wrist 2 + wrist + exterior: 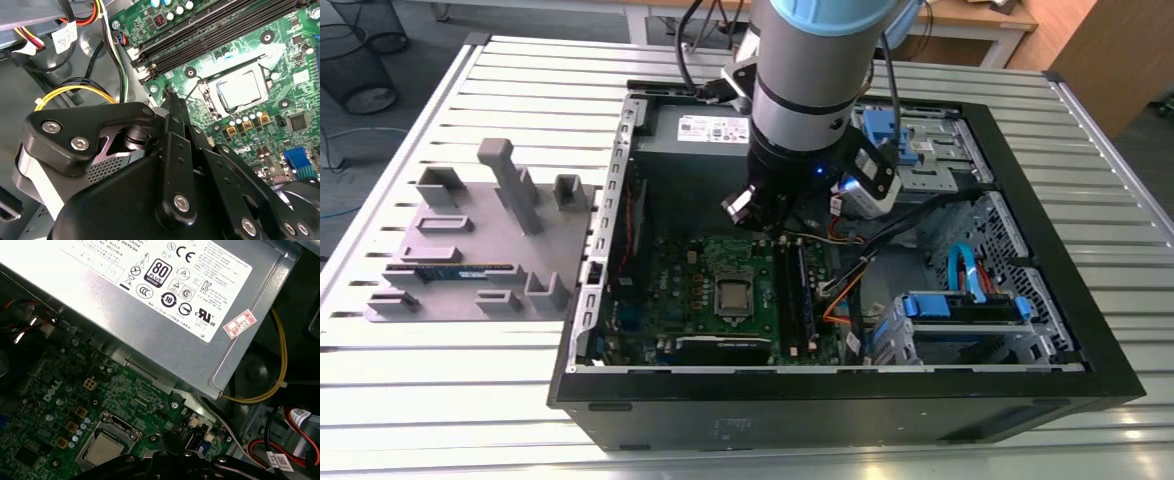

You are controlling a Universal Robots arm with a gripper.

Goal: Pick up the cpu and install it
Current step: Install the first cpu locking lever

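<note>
My gripper (167, 95) above motherboard (280, 60), near cpu (241, 90); fingers look pressed together, holding nothing. Cpu seated in socket (107, 442), beside power supply (150, 300).

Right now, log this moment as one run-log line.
arm: over open PC case | cpu: seated in motherboard socket | hand: above motherboard, beside socket, holds nothing visible | memory stick: on grey fixture

Robotics lab: slatted metal workbench (454, 400), opened computer case (854, 400), grey fixture tray (454, 240).
</note>
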